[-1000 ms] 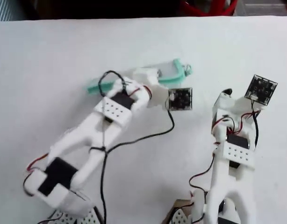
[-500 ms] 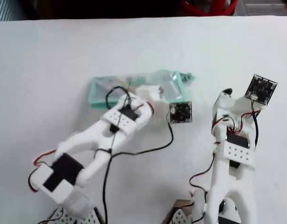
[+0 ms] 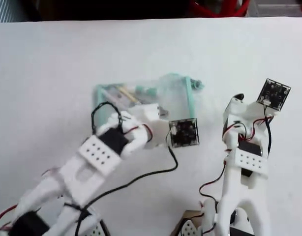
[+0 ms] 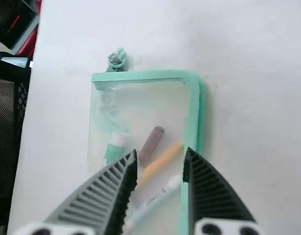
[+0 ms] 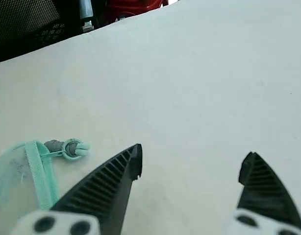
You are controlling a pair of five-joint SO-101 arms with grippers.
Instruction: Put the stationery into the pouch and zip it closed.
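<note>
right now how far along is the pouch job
Done: the stationery lies inside the clear plastic pouch with mint-green trim. In hand: nothing; the left gripper is open over the pouch, the right gripper open near the grey-and-green zip pull. Left: the zip, though I cannot tell whether it is already shut.

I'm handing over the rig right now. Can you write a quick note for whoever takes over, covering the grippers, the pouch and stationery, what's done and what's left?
Left gripper: open, holding nothing, above the pouch.
Right gripper: open, holding nothing, over bare table close to the zipper pull.
Things: the clear pouch lies flat on the table with the stationery inside it, several pen-like pieces.
Done: the stationery appears to be in the pouch.
Left: I cannot tell whether the zip is fully shut. Check it, and if it is open, probably hold the pouch down with one gripper and draw the pull with the other.
</note>
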